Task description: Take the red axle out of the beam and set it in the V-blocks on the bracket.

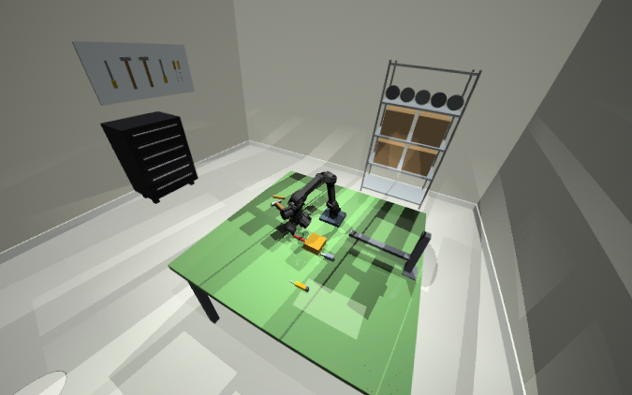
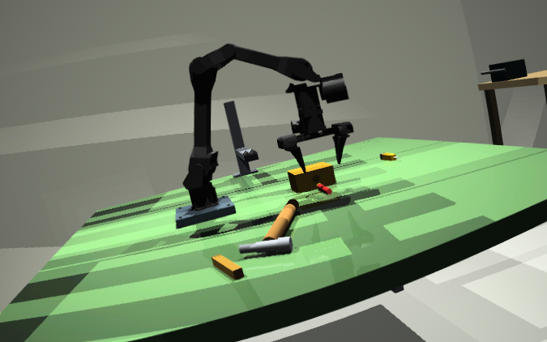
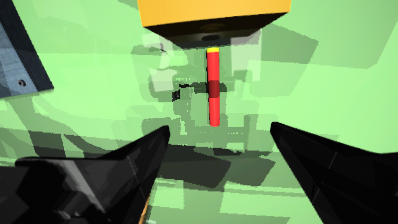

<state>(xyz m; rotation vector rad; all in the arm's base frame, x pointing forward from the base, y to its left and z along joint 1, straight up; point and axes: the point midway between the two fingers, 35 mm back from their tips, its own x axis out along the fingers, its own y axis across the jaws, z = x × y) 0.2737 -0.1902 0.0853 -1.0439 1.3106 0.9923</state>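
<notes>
Red axle (image 1: pixel 299 238) (image 2: pixel 323 189) (image 3: pixel 214 87) looks out, upper middle of wrist view; gripper (image 1: pixel 294 230) (image 2: pixel 322 167) (image 3: pixel 218 128) released, we judge regrasp next, then V-blocks (image 1: pixel 353 233) (image 2: pixel 247 153).

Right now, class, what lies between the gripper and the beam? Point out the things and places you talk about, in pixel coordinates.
The red axle (image 1: pixel 300 238) (image 2: pixel 324 189) (image 3: pixel 213 70), yellow end toward the beam (image 1: pixel 316 241) (image 2: pixel 312 178) (image 3: pixel 215 11), lies between it and the open gripper (image 1: pixel 297 227) (image 2: pixel 322 167) (image 3: pixel 218 128); the wrist view shows this.
</notes>
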